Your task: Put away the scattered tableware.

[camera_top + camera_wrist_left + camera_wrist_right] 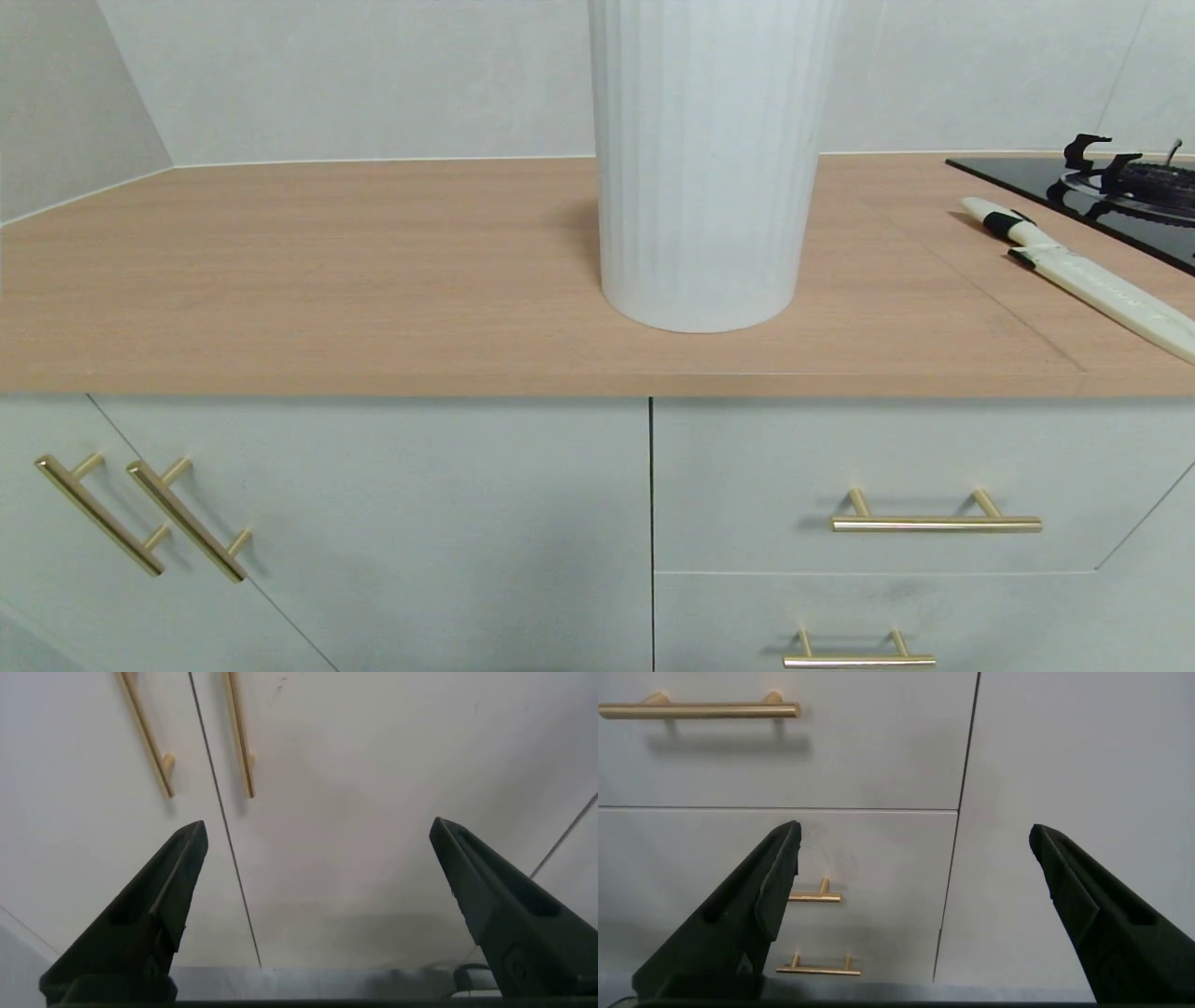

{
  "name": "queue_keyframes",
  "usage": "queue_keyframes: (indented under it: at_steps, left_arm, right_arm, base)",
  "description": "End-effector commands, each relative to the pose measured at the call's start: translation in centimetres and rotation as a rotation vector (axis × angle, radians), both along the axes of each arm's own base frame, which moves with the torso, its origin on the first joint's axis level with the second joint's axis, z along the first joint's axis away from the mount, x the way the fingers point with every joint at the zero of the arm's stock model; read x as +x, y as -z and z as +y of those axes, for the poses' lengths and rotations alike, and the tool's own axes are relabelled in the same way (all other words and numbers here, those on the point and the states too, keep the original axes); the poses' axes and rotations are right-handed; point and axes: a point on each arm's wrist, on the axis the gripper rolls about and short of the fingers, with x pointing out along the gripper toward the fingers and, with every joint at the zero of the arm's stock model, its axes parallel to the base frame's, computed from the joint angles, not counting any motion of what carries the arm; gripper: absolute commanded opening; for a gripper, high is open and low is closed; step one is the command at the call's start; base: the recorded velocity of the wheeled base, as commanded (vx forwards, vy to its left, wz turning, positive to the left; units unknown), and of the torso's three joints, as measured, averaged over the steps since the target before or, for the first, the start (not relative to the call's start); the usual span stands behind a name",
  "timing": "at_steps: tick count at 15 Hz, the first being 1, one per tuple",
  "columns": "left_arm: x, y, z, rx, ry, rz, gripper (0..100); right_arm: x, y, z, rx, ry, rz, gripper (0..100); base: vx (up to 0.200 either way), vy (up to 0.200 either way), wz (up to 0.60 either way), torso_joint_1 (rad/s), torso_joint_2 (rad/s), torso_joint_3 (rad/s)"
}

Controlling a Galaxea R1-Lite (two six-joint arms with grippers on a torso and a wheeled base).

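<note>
A cream knife point(1083, 275) is lying at the right of the wood-grain bench point(327, 271), a tall ribbed white holder point(702, 187) standing mid-bench, while the left claw point(318, 829) and right claw point(915, 831) are gaping apart before smooth cabinet fronts point(374, 765).

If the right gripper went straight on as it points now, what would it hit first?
Probably the white drawer front: the open right gripper faces it, beside the vertical gap to the neighbouring cabinet door. Nothing shows in between, though depth is unclear.
</note>
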Motion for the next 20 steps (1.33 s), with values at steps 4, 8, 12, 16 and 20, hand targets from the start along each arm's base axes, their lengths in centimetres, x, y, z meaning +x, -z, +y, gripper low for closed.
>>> queue_keyframes:
  at_steps: [4,8,12,16,20]
  left_arm:
    - [0.00,0.00,0.00,0.000,0.000,0.000,100]
    - [0.00,0.00,0.00,0.000,0.000,0.000,100]
    - [0.00,0.00,0.00,0.000,0.000,0.000,100]
    - [0.00,0.00,0.00,0.000,0.000,0.000,100]
    - [0.00,0.00,0.00,0.000,0.000,0.000,100]
  right_arm:
    - [0.01,-0.01,0.00,0.000,-0.003,0.001,100]
    - [0.01,-0.01,0.00,0.000,-0.003,0.001,100]
    - [0.01,-0.01,0.00,0.000,-0.003,0.001,100]
    - [0.01,-0.01,0.00,0.000,-0.001,0.001,100]
    - [0.01,-0.01,0.00,0.000,-0.003,0.001,100]
  base:
    - [0.000,0.000,0.00,0.000,0.00,0.000]
    - [0.000,0.000,0.00,0.000,0.00,0.000]
    - [0.000,0.000,0.00,0.028,-0.13,-0.099]
    - [0.000,0.000,0.00,0.123,-0.36,-0.288]
    - [0.000,0.000,0.00,0.165,-0.49,-0.292]
